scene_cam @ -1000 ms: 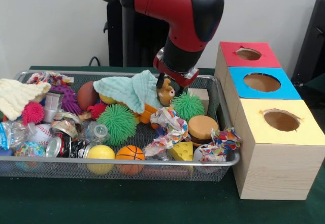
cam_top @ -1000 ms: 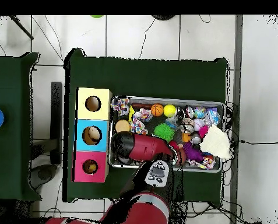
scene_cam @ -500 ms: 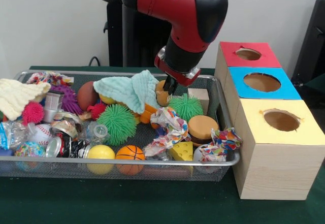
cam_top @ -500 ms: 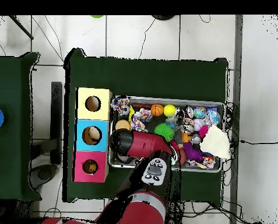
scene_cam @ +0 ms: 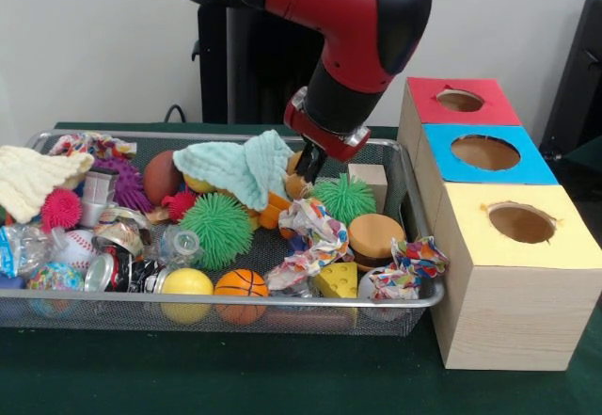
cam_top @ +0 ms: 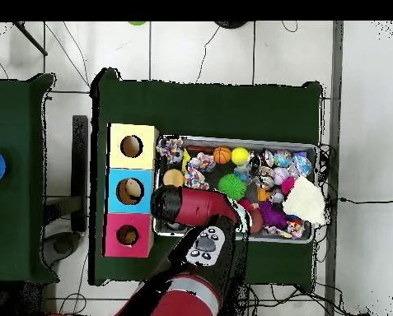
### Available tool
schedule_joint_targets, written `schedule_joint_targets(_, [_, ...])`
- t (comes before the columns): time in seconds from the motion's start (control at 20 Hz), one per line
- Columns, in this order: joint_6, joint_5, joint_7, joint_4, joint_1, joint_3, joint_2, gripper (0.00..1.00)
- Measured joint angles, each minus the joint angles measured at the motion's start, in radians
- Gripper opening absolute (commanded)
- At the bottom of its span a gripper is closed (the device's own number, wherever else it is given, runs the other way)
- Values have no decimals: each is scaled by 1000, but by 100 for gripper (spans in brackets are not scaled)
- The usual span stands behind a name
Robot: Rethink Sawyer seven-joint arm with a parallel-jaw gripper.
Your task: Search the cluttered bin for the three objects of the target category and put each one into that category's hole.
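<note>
Fingers [scene_cam: 309, 166] of the red and black arm reach down at the small brown toy animal, but their tips are lost against it, so I cannot tell whether they are spread or clamped on it. That toy sits low in the wide silver wire-mesh bin [scene_cam: 282, 299], between the pale green cloth [scene_cam: 240, 166] and a green spiky rubber ball [scene_cam: 346, 196], so it looks not yet lifted clear.

The round hole in the red-topped wooden box [scene_cam: 460, 101] stands at the far end of the row of boxes on the table, well apart from the toy; whether anything lies inside cannot be made out. Round balls remain in the bin: a small orange basketball [scene_cam: 241, 285] and a plain yellow ball [scene_cam: 186, 283] by the near rim. By my judgement the task is at an early stage, with carrying and dropping ahead.
</note>
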Motion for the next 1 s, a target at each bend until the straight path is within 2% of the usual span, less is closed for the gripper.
schedule_joint_targets(0.1, [-24,0,0,0,11,-10,2,0])
schedule_joint_targets(0.15, [-52,0,0,0,22,-24,5,100])
schedule_joint_targets(0.75, [-59,0,0,0,15,-38,17,100])
schedule_joint_targets(1.0, [-7,2,0,-3,-4,-38,29,100])
